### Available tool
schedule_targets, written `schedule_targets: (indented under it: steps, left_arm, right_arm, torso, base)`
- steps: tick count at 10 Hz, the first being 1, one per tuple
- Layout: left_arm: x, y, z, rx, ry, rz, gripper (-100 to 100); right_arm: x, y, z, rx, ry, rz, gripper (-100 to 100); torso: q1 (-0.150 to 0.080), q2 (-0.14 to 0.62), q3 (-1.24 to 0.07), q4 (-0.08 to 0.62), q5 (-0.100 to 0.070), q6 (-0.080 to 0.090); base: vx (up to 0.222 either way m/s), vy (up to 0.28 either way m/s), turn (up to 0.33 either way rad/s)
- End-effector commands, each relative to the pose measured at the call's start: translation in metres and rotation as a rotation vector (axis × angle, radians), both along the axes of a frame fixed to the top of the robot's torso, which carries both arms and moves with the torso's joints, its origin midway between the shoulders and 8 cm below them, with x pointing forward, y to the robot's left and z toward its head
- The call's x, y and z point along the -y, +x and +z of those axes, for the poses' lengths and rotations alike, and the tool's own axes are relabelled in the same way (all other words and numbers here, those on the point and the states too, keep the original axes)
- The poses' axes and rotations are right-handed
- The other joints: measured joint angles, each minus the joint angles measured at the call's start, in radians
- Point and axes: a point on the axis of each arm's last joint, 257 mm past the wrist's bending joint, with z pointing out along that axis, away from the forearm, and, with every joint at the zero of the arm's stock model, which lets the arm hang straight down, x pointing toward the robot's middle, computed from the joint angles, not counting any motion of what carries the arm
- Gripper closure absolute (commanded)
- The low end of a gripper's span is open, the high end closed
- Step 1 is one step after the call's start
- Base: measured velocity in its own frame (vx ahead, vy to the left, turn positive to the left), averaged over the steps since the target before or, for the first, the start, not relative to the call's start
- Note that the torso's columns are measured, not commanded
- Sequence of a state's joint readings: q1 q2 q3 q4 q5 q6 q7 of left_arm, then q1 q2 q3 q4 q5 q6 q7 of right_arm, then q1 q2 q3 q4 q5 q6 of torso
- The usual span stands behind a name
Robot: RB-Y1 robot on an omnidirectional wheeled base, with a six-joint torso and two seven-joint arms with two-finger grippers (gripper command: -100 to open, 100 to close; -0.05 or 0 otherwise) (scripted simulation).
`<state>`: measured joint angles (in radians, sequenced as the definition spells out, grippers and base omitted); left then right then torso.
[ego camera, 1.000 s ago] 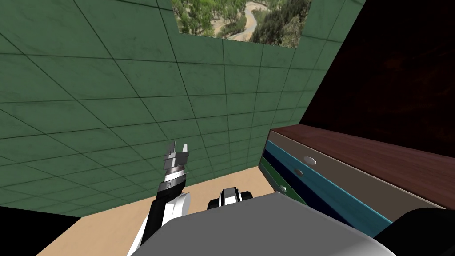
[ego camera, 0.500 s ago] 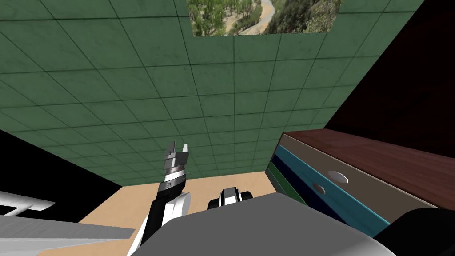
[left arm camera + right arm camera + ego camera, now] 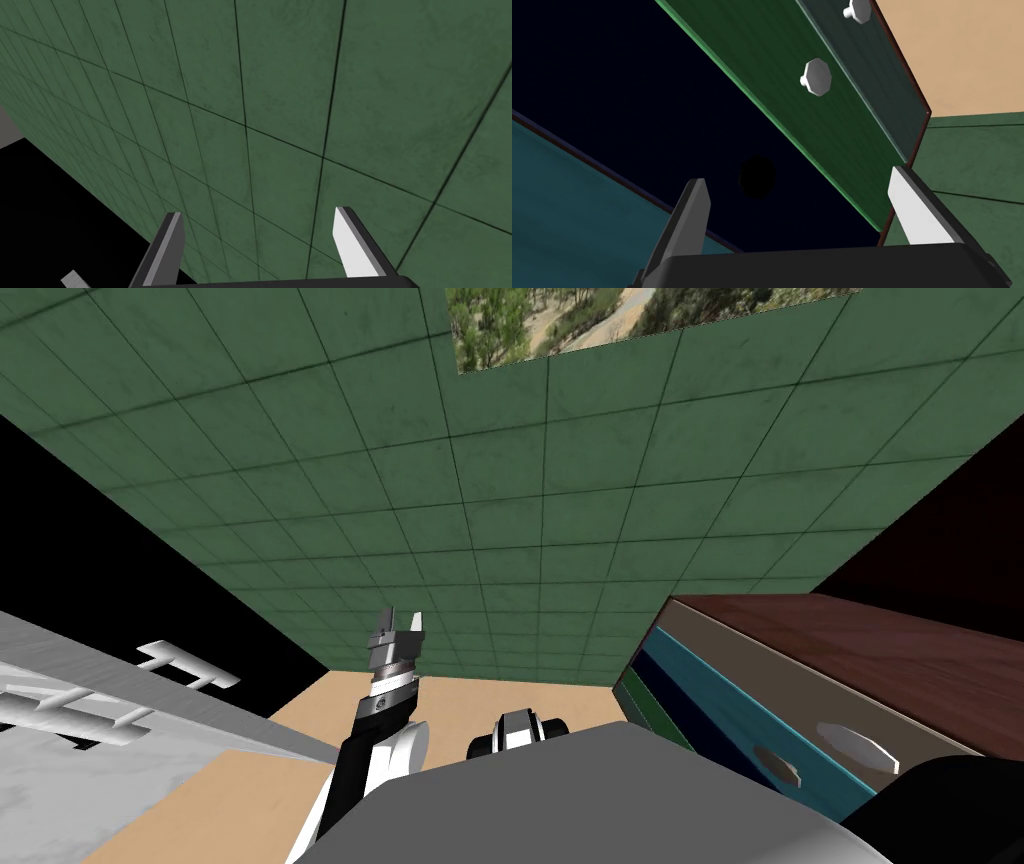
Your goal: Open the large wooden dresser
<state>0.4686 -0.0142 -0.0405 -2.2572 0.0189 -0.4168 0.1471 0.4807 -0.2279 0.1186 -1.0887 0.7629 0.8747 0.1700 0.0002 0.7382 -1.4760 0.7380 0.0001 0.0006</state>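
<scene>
Right gripper (image 3: pixel 802 215) is spread and empty, facing the dark blue drawer (image 3: pixel 662 100) of the dresser (image 3: pixel 880 658), which sits at the head view's lower right. A dark round spot (image 3: pixel 757 176), likely the drawer's knob, lies just ahead. Left gripper (image 3: pixel 397 633), lower centre, is spread toward the green wall (image 3: pixel 500 488). This looks like the reaching step; next, advance, pinch that knob and pull. No writing is legible.

The dresser (image 3: pixel 880 658) stands on the tan floor (image 3: pixel 480 708) at my right, one end by the green tiled wall (image 3: pixel 500 508). It has a dark reddish-brown wooden top. Its drawer fronts (image 3: pixel 662 100) are stacked grey-brown, teal, navy, green and a duller green at the bottom, and all lie flush in one plane, none pulled out. Pale grey octagonal knobs (image 3: pixel 816 77) sit on the grey-brown, teal and both green fronts, and a dark round one on the navy.
</scene>
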Motion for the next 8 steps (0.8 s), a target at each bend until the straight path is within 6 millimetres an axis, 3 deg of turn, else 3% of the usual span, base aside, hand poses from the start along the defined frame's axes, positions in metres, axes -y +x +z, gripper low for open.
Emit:
schedule_targets:
  steps: [1, 5, 8]
  left_arm:
    - [0.0, 0.0, 0.0, 0.0, 0.0, 0.0, 0]
    - [0.0, 0.0, 0.0, 0.0, 0.0, 0.0, 0]
    - [0.0, 0.0, 0.0, 0.0, 0.0, 0.0, 0]
  right_arm:
    - [0.01, -0.028, 0.006, -0.095, -0.059, -0.013, -100]
    - [0.021, -0.084, 0.017, -0.27, -0.131, -0.026, -100]
    - [0.026, -0.11, 0.028, -0.357, -0.175, -0.037, -100]
  torso:
    - [0.001, 0.0, 0.0, 0.0, 0.0, 0.0]
    - [-0.001, 0.0, 0.0, 0.0, 0.0, 0.0]
    - [0.0, 0.0, 0.0, 0.0, 0.0, -0.001]
  base:
    - [-0.004, -0.031, 0.3]
    - [-0.006, -0.046, 0.26]
    - [-0.014, -0.042, 0.207]
